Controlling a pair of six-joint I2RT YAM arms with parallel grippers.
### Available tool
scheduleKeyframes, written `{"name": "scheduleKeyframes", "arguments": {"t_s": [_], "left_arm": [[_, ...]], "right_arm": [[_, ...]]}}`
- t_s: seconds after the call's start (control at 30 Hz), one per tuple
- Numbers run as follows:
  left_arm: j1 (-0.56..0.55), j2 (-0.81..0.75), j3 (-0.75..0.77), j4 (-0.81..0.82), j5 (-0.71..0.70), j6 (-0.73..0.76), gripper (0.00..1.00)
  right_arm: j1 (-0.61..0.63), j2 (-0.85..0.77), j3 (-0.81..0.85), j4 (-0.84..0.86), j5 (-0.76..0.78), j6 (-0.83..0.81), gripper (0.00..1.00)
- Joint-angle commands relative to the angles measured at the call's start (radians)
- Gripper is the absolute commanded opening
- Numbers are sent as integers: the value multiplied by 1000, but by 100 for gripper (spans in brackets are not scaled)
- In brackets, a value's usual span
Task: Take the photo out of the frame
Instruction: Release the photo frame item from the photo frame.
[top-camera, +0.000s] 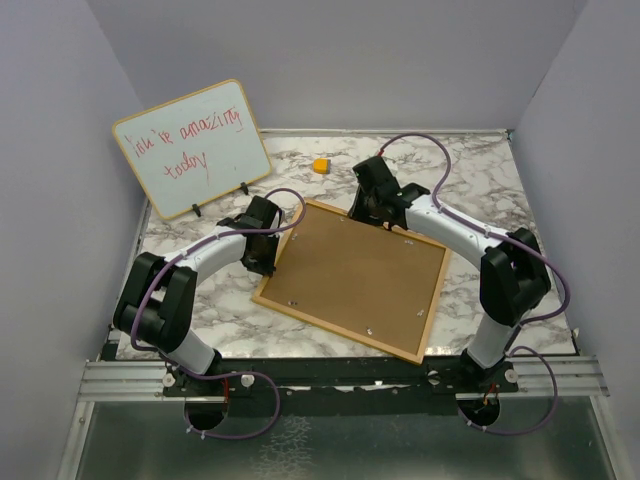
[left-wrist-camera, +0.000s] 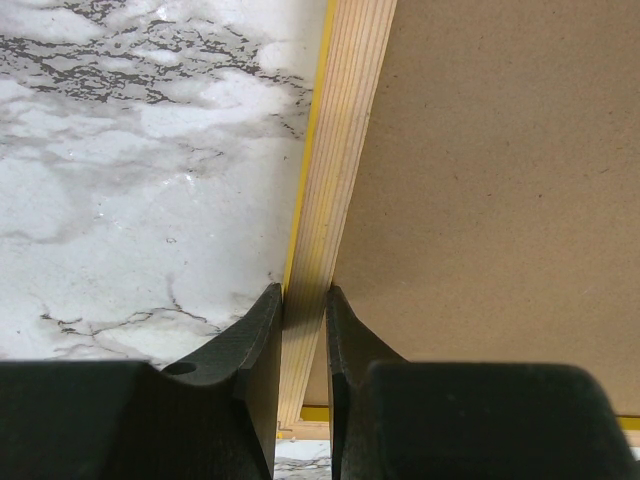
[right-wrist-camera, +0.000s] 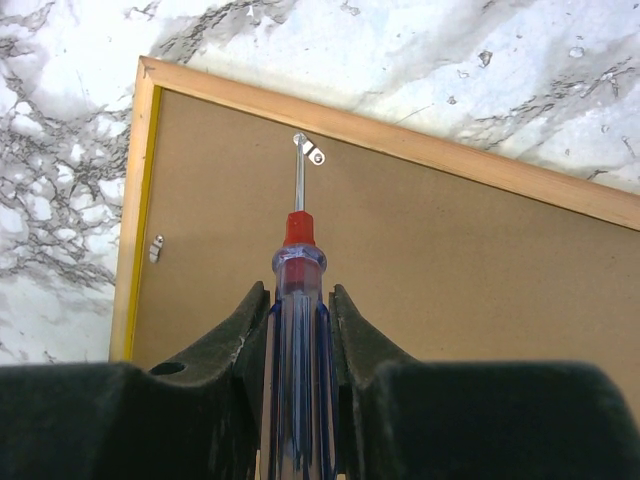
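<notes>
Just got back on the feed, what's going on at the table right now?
The frame lies face down on the marble table, brown side up. The left hand is clamped on the frame's left edge, apparently steadying it. The right hand grips a screwdriver, with its tip at a small metal clip near the frame's far edge. The frame is not yet opened, and the photo is out of sight.

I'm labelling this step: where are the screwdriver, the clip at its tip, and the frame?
screwdriver (right-wrist-camera: 298, 310): right wrist view, clear blue handle.
clip (right-wrist-camera: 313, 153): right wrist view, metal tab.
frame (left-wrist-camera: 325, 200): left wrist view, wooden rail.
</notes>
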Motion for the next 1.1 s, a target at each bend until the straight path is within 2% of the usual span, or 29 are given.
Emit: {"name": "scheduleKeyframes", "arguments": {"t_s": [0.0, 0.73, 1.07], "left_arm": [[-2, 32, -7, 2, 3, -2, 12], [-3, 30, -7, 2, 4, -3, 12], [-3, 32, -7, 2, 6, -2, 12]], "right_arm": [[4, 15, 12, -32, 40, 14, 1], [3, 72, 8, -3, 38, 20, 0], [4, 90, 21, 41, -100, -49, 1]]}}
